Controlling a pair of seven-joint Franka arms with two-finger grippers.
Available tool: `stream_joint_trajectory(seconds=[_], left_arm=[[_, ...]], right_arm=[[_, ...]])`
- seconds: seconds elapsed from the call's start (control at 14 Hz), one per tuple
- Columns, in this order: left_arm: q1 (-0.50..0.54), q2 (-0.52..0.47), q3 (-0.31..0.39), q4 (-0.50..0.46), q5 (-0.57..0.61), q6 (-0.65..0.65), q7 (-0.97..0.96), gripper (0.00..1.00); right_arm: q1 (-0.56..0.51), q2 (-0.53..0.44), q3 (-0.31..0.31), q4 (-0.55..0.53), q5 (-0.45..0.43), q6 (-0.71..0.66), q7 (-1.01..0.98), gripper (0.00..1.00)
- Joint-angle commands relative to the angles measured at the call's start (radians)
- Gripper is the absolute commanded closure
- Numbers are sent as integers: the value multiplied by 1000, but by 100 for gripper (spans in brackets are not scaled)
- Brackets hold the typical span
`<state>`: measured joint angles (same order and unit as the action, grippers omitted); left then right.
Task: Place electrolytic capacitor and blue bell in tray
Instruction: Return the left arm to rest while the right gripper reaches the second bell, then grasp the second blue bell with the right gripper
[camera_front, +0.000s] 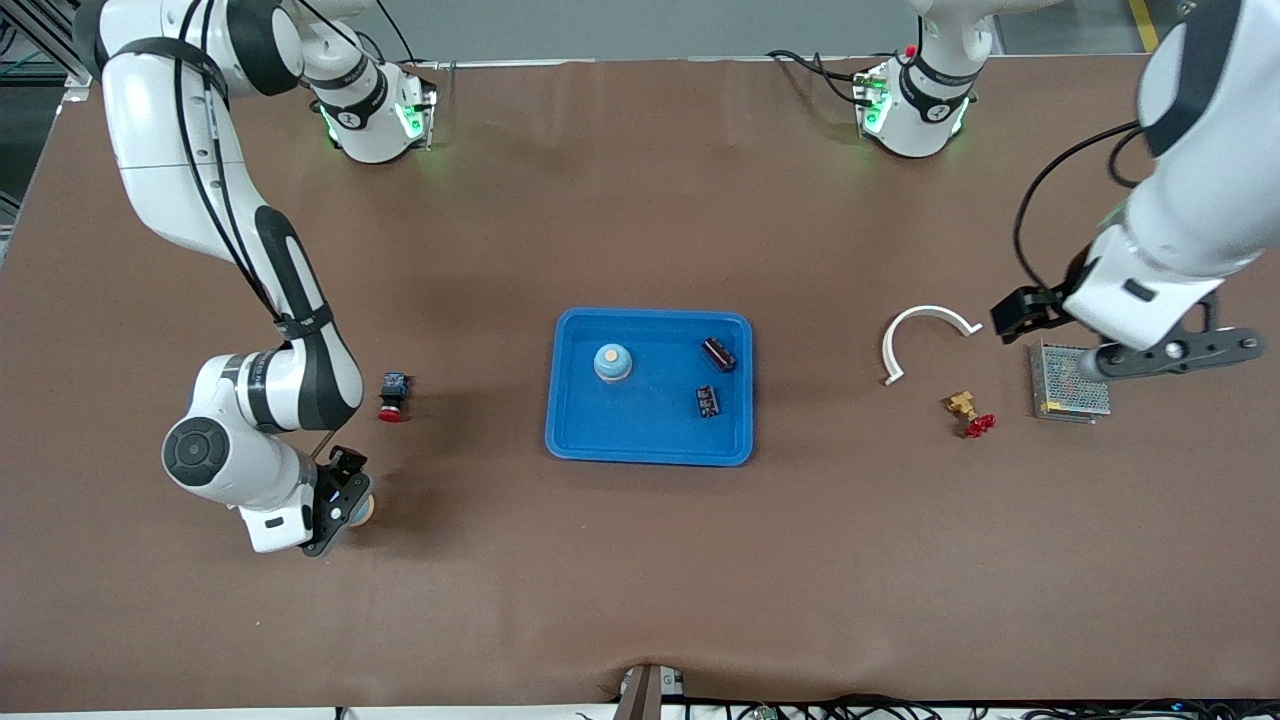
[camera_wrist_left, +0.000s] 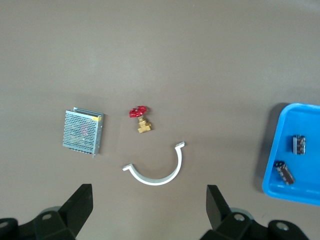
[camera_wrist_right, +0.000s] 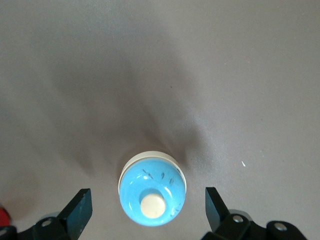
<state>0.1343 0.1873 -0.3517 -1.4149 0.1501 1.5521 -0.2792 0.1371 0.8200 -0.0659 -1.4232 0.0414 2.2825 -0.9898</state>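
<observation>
The blue tray lies mid-table. In it stand a blue bell with a cream knob, a dark cylindrical electrolytic capacitor and a small black part. A second blue bell stands on the table toward the right arm's end, nearer the front camera than the tray. My right gripper is open and low around this bell, one finger on each side, not touching it. My left gripper hangs open and empty, high over the left arm's end of the table. From there the tray and capacitor show.
A black push-button with a red cap lies beside the right arm's wrist. Toward the left arm's end lie a white curved clip, a brass valve with a red handle and a metal mesh box.
</observation>
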Motion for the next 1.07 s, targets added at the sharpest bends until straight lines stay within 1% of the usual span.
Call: stream_joint_trajectory(seconds=[0.0,0.14,0.21,0.36,0.43,0.57,0.86,1.0], left_arm=[[-11,-86,65,-41,-38,-38,75,0],[-16,-135,121,-68,-79,-58,118,0],[-34,-164,161,-99,-104,-58,153,0],[-106,-213,256,-139,-130,-58,176,0],[-125,-235,272,-159,-132,-58,176,0],[-130,-267,273,-193,-133,-58,170,0],[-148,-276,264,-193,-138,-58,144,0],[-170,-281,264,-191,-138,-58,88,0]], right_arm=[[-19,27,23,27,8,15,-39,0],[-22,34,23,27,9,28,-53,0],[-22,36,23,26,9,29,-59,0],[-27,42,23,26,11,31,-84,0],[-33,44,24,26,12,31,-87,0],[-34,45,24,20,17,38,-110,0],[-36,56,26,1,23,74,-112,0],[-36,59,28,1,23,77,-112,0]])
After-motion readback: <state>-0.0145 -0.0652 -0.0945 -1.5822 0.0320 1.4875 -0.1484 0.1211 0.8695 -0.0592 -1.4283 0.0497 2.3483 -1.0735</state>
